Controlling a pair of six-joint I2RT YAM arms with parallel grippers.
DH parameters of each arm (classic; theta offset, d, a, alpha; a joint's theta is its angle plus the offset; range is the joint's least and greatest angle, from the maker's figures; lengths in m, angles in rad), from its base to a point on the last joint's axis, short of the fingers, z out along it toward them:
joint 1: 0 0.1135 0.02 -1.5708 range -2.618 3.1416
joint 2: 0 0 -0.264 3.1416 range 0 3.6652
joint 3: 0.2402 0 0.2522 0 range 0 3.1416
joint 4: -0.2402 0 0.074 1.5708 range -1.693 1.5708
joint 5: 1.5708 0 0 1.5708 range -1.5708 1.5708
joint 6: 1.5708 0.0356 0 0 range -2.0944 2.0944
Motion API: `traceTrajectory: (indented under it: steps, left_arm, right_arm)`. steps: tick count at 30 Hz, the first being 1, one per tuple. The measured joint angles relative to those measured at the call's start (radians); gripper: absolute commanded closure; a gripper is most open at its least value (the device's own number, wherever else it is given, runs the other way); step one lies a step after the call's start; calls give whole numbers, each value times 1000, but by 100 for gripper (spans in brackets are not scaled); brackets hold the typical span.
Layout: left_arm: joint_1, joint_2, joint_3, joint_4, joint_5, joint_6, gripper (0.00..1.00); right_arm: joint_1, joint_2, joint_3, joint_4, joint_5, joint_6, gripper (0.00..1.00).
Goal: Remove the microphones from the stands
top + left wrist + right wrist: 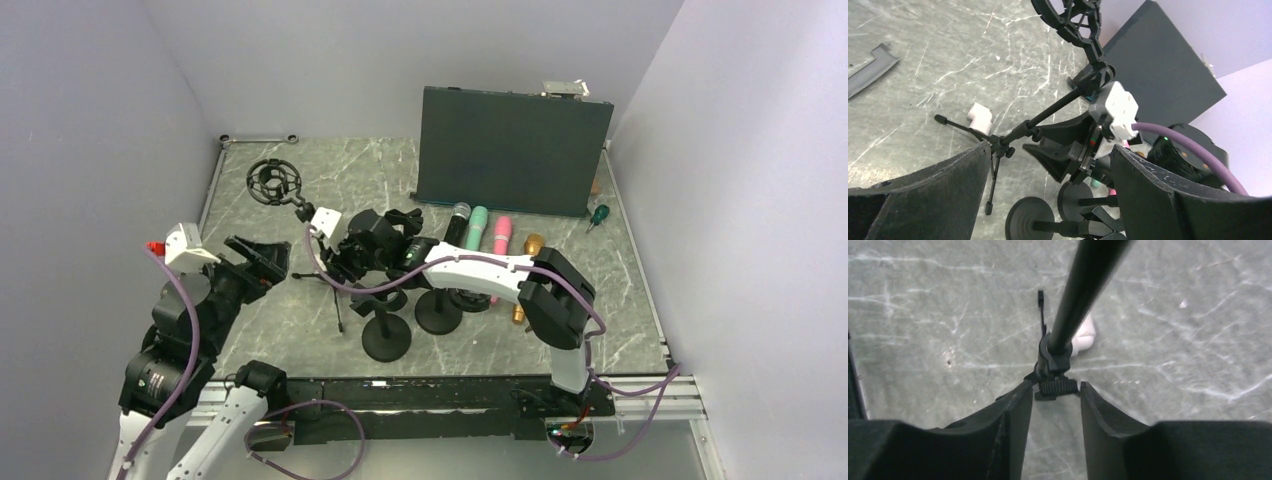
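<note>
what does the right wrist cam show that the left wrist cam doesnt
Only the right wrist view: a close look down at the stand's clamp knob sitting between the fingers of the right gripper; contact is unclear. Only the left wrist view: the shock mount ring, the dark board, round stand bases. Both: the tripod stand's pole and a small white piece on the marble table.

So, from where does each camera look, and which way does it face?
Top external: above and behind, facing down at the table; left arm and right arm show.
Left wrist: on its arm, facing across the table at the tripod stand; wide-open jaws show.
Right wrist: on its arm, facing down the stand's pole; jaws flank the knob.
Shared: all three see the tripod stand.
</note>
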Motion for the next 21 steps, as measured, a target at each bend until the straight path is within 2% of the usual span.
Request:
traceTrajectory:
  steps: [3, 6, 11, 14, 21]
  left_arm:
    - [0, -43, -30, 33, 11, 8, 7]
    - [0, -63, -37, 47, 11, 21, 7]
    - [0, -66, -59, 68, 16, 40, 8]
    - [0, -67, -85, 81, 30, 45, 9]
    - [0, -69, -96, 100, 49, 45, 9]
  right_arm:
    - [-27, 7, 4, -54, -77, 75, 42]
    - [-66, 21, 4, -96, -166, 176, 39]
    - [-153, 32, 4, -140, -314, 322, 36]
    - [-190, 42, 32, -182, -352, 372, 35]
    - [-177, 58, 101, -209, -394, 425, 34]
